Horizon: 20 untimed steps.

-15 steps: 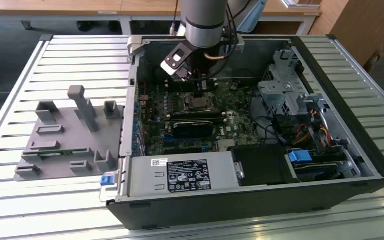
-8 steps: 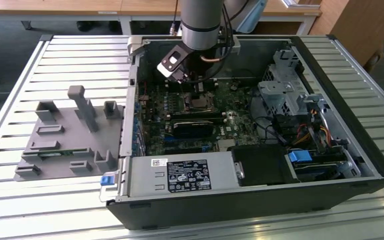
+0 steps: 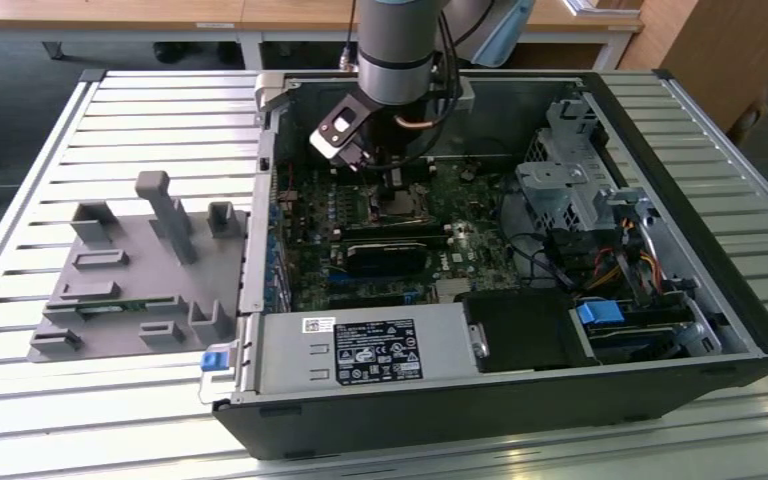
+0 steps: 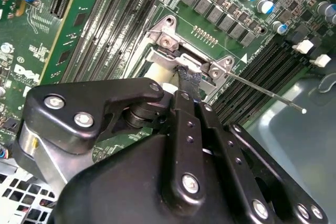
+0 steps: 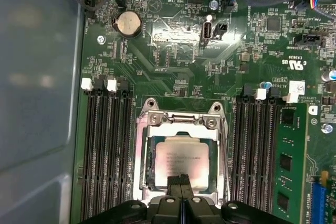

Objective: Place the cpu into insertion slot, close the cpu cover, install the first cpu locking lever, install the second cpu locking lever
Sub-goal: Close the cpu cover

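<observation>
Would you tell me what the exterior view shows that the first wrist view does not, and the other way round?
The exterior view takes in the whole open computer case, the grey parts tray beside it on the slatted table, and the arm reaching in. The first wrist view gives close detail: the cpu framed by the silver cover, plus a round coin battery. Both share the green motherboard and the shut gripper low over it.
</observation>
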### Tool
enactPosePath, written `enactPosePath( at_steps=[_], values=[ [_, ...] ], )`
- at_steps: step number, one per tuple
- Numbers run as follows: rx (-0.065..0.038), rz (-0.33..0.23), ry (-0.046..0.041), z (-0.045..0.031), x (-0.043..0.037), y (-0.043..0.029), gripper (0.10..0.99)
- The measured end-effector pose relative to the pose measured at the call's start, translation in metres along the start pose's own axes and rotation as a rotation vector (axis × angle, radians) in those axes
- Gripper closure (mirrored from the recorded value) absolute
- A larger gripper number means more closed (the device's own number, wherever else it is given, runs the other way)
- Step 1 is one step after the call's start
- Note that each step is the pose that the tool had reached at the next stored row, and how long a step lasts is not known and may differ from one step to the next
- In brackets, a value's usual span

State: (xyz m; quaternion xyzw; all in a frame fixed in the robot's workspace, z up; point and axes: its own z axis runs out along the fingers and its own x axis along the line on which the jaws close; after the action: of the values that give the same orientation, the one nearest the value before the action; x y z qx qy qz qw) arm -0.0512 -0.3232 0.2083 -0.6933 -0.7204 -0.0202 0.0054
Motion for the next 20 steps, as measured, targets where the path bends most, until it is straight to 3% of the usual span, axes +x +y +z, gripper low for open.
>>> enactPosePath(
  at_steps=[12,20],
  values=[
    [0.000,0.000,-0.0007,0.0075,0.0014,-0.0006,0.980],
    [0.000,0.000,-0.0005,0.0052,0.0015,0.0014,0.980]
  ],
)
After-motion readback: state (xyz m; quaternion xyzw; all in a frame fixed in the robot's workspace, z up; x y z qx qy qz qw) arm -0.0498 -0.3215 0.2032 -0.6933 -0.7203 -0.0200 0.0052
